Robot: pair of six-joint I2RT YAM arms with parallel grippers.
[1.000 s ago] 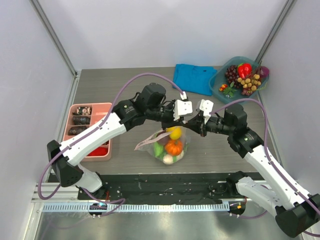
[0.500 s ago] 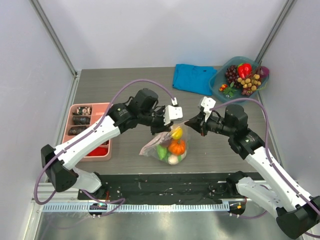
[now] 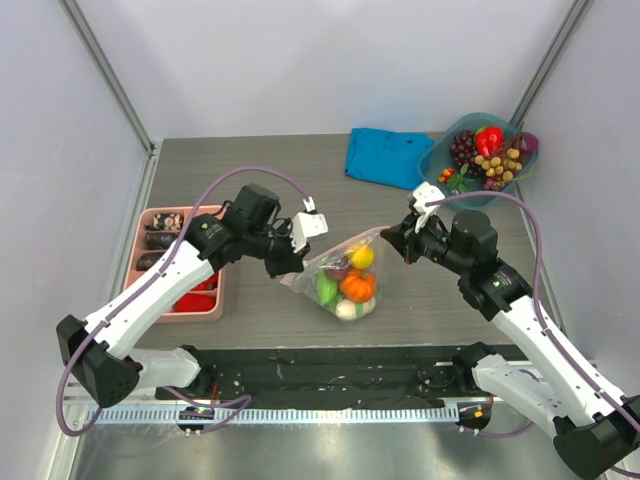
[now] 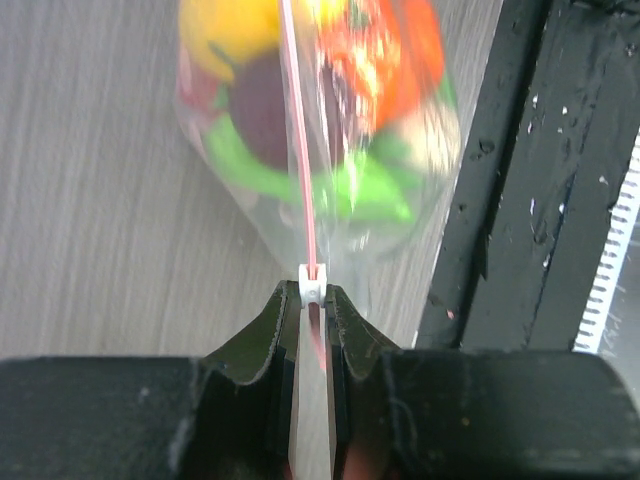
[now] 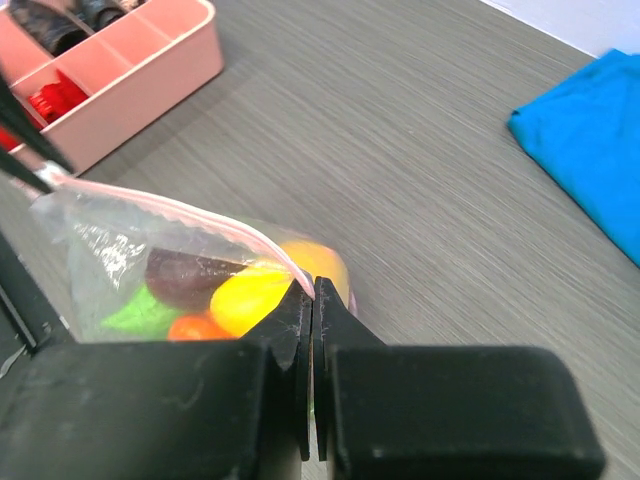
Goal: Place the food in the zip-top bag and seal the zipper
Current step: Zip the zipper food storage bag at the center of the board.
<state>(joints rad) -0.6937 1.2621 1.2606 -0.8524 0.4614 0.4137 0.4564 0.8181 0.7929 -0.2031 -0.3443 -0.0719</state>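
Each claw pinches one end of the zipper [image 5: 170, 205], probably to pull the mouth taut for sealing. The left claw [image 4: 313, 305] grips the slider end and the right claw [image 5: 312, 300] clamps the opposite corner. The clear, crinkly zip-top bag [image 3: 330, 268] sits mid-frame on the bench [image 3: 250, 170], bulging with yellow, orange, green and purple food [image 3: 352, 285].

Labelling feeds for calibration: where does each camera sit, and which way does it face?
Top external: above and behind the robot, facing down at the table; left gripper and right gripper show, holding the zip-top bag by its ends.
Left wrist: on the left arm, looking along the zipper at the food; its fingers show.
Right wrist: on the right arm, facing the pink tray; its shut jaws show.
Shared: the bag.
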